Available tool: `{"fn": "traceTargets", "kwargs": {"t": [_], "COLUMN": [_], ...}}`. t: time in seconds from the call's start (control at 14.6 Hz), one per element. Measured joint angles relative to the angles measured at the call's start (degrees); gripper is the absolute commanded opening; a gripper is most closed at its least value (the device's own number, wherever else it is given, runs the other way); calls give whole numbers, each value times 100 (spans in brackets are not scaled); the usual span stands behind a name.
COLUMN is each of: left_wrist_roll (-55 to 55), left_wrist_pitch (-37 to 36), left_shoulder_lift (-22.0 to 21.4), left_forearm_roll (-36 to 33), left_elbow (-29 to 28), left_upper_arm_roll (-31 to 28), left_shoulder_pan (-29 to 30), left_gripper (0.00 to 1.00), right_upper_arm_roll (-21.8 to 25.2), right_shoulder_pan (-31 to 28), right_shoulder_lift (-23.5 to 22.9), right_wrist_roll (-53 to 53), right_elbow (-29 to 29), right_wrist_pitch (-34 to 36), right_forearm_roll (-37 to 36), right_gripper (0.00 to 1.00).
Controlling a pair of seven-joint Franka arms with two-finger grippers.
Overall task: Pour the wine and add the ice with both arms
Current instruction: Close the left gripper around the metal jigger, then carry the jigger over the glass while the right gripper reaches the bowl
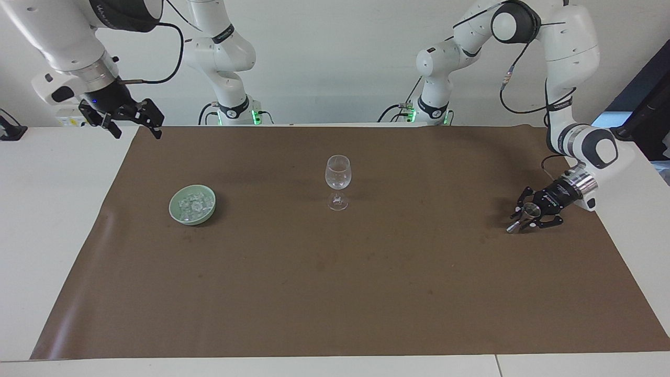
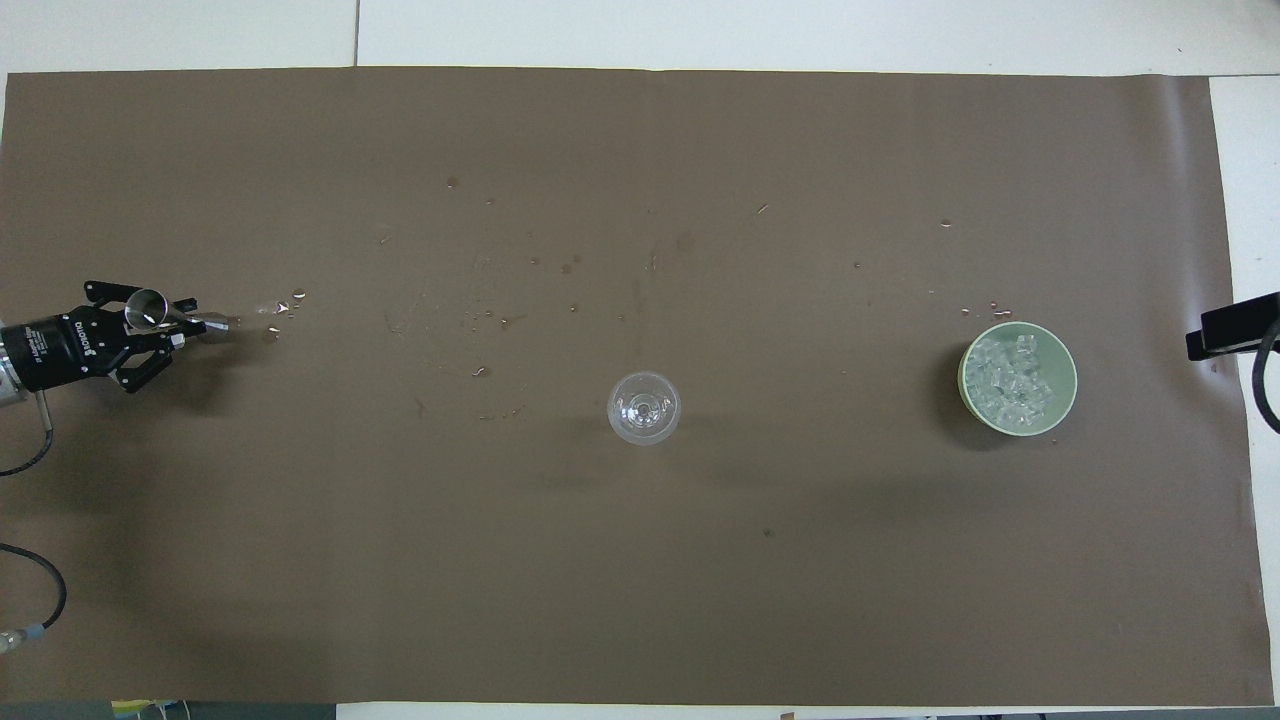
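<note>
My left gripper [image 1: 525, 217] sits low at the left arm's end of the worktop [image 1: 52, 220], its fingers closed around a small metal jigger [image 1: 527, 212] that stands on the brown mat [image 1: 335, 293]. In the overhead view that gripper [image 2: 175, 330] lies at nine o'clock from the wine glass [image 2: 643, 407], with the jigger [image 2: 150, 308] upright. A few droplets [image 2: 285, 303] glint on the mat [image 2: 640, 600] just past the jigger's foot.

The glass [image 1: 337, 180] stands upright in the middle of the mat, well apart from everything else.

The ice [image 2: 1012, 378] is a pile of clear cubes in a pale green bowl [image 2: 1066, 400] at three o'clock from the glass in the overhead view, toward the right arm's end. In the facing view the bowl [image 1: 175, 212] with its ice [image 1: 192, 203] lies at nine o'clock from the glass.

My right gripper [image 1: 133, 127] waits in the air by the middle of the mat's edge at the right arm's end, at eleven o'clock from the bowl in the facing view, its fingers spread apart and holding nothing. Only a dark part of it [image 2: 1230, 325] shows at the overhead view's edge.
</note>
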State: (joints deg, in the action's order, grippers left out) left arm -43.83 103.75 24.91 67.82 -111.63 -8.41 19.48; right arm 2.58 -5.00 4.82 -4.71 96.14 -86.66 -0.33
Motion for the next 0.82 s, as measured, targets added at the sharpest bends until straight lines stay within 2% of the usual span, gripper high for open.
{"fn": "traceTargets", "kwargs": {"t": [0.14, 0.34, 0.55, 0.82], "left_wrist_roll": [-1, -1, -1, -531], "left_wrist_pitch": [-50, -781, -1097, -1159], "left_shoulder_lift": [-97, -250, -494, -1075], "left_forearm_roll": [5, 7, 7, -53], "left_elbow": [0, 0, -2, -14], "left_upper_arm_roll": [1, -45, -44, -29], "left_shoulder_pan": [-65, -29, -73, -674], "left_gripper": [0, 0, 0, 0], "right_upper_arm_roll": [4, 0, 0, -29], "right_shoulder_pan": [-3, 3, 4, 22], "right_shoulder_lift": [0, 0, 2, 25], "right_wrist_roll": [0, 0, 0, -29], "right_elbow": [0, 0, -1, 191], "right_wrist_pitch": [13, 14, -4, -553], "right_forearm_roll": [0, 0, 0, 23], "right_gripper": [100, 100, 100, 100]}}
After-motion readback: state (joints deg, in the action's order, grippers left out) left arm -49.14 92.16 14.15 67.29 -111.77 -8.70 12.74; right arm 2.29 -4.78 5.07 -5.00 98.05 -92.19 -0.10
